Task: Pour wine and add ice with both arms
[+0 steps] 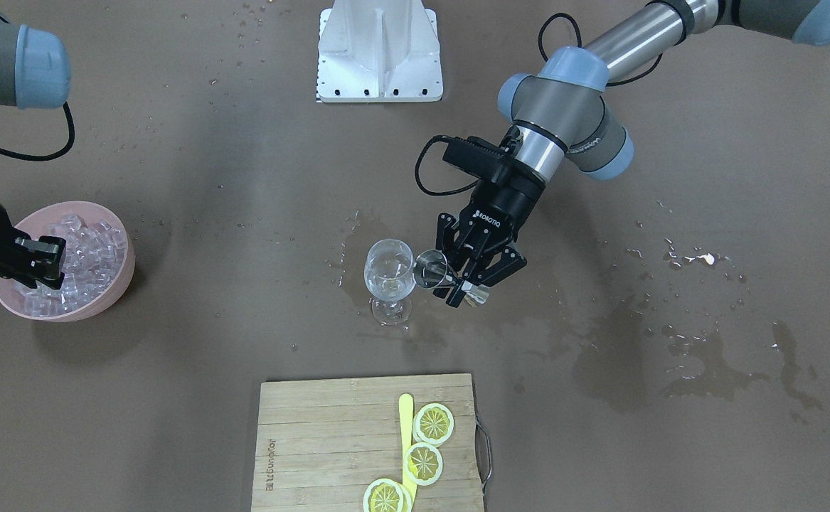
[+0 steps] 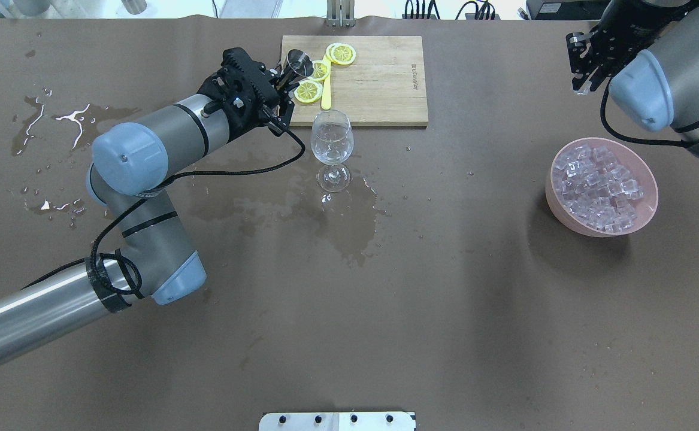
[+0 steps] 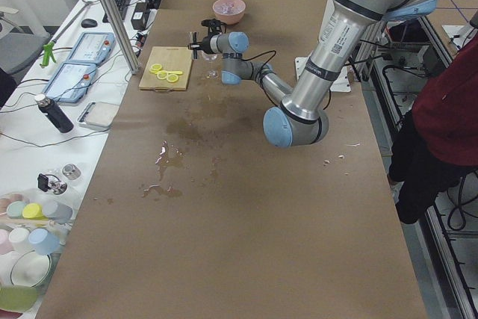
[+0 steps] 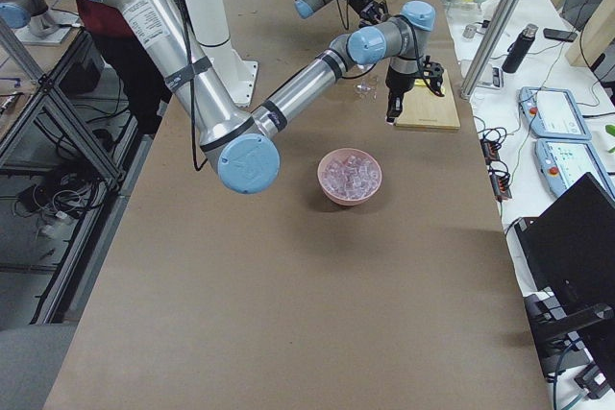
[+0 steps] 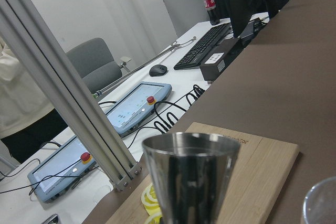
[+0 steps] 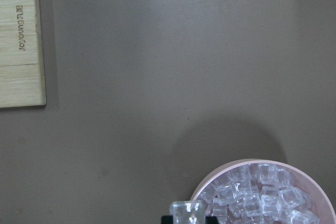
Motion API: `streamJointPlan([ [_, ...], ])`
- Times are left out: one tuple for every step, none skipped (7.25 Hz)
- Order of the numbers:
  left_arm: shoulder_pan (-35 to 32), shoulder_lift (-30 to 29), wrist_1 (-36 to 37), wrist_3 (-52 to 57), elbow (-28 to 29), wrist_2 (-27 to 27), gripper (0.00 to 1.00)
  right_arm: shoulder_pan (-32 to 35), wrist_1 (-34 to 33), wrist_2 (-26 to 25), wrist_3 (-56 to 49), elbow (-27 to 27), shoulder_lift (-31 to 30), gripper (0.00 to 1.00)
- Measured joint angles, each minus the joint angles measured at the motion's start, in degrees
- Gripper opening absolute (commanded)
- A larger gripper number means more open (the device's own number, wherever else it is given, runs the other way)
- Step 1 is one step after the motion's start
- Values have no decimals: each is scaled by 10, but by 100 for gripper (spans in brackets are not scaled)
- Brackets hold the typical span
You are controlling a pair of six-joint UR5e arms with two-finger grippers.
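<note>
My left gripper (image 1: pixel 461 276) clamps a steel jigger (image 1: pixel 432 270), tipped at the wine glass (image 1: pixel 388 272) rim; a little wine (image 1: pixel 387 286) sits inside. My right gripper (image 2: pixel 583 84) pinches 1 ice cube (image 6: pixel 186 213) above the pink bowl (image 2: pixel 550 193) of ice (image 2: pixel 598 185).

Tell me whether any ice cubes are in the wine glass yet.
No, the wine glass shows no cubes inside its bowl; the ice lies in the pink bowl.

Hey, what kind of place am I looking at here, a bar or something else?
Likely a robotics lab, not a bar: the left arm and right arm are industrial robots at a brown-covered table, with teach pendants and a keyboard on a side bench.
</note>
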Motion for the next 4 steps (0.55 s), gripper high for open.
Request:
streamJointPlan([
  [3,0,0,9,1,5,0,0,-1,3,2,-1,1,26],
  [5,1,1,22,2,10,0,0,-6,4,4,-1,3,26],
  [8,1,0,42,1,20,0,0,-14,5,5,-2,4,26],
  [14,0,0,58,1,33,0,0,-26,6,6,-2,7,26],
])
